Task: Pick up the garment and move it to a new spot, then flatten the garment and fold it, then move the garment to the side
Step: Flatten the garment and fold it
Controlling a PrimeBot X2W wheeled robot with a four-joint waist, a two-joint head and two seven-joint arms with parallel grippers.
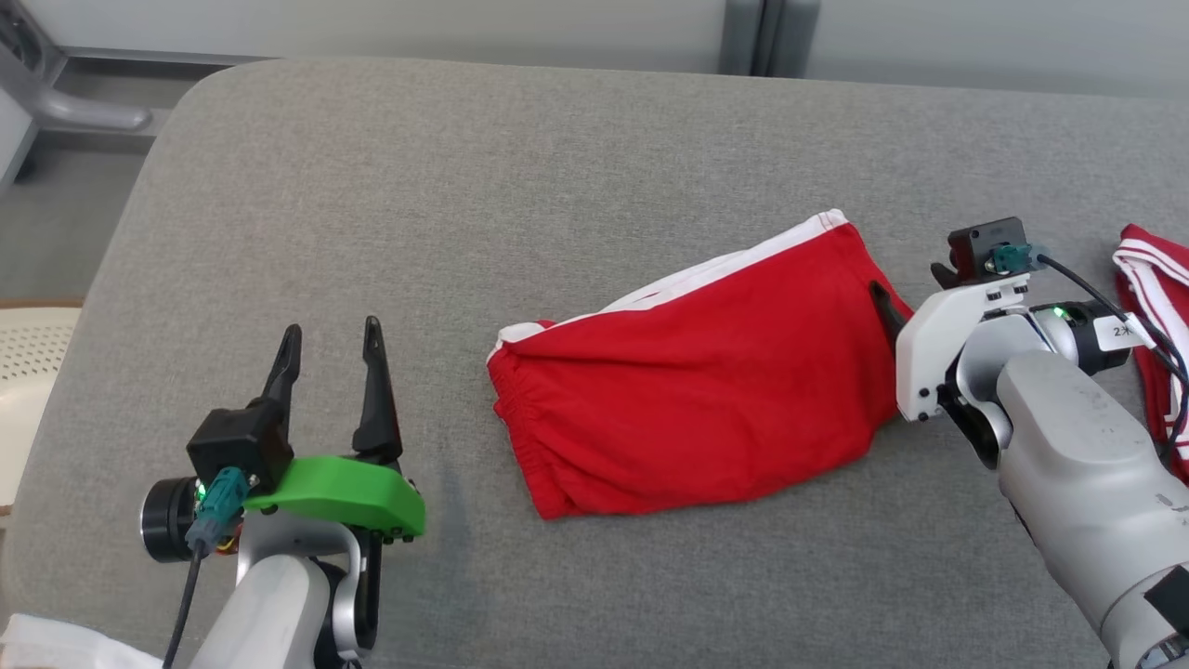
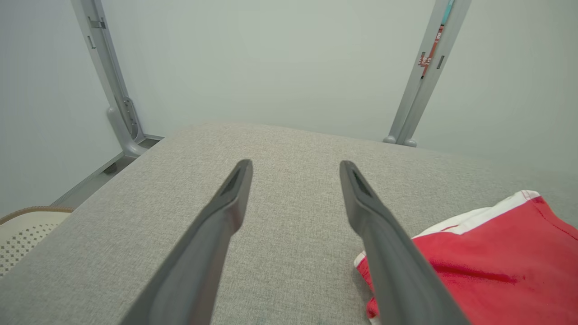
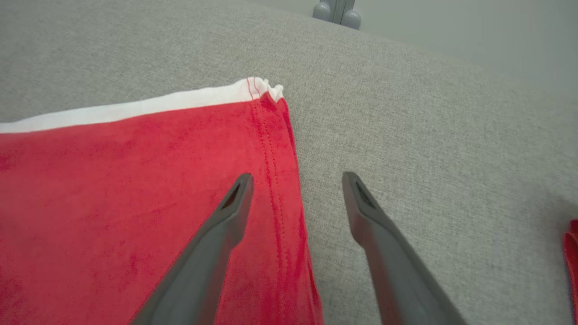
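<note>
The garment (image 1: 706,390) is a pair of red shorts with white trim, lying folded in the middle of the grey padded table (image 1: 520,167). My left gripper (image 1: 333,339) stands open over bare table to the garment's left, holding nothing. The left wrist view has those open fingers (image 2: 295,167) with the garment (image 2: 487,257) at the lower right. My right gripper (image 1: 887,311) is at the garment's right edge, mostly hidden behind its wrist. In the right wrist view it (image 3: 295,180) is open, one finger (image 3: 226,221) over the red cloth (image 3: 113,194) and the other over the table.
A second red and white garment (image 1: 1152,307) lies at the table's right edge, also seen as a red sliver (image 3: 571,257). A cream perforated basket (image 1: 28,372) stands off the table's left edge. Grey frame posts (image 2: 420,81) rise behind the table.
</note>
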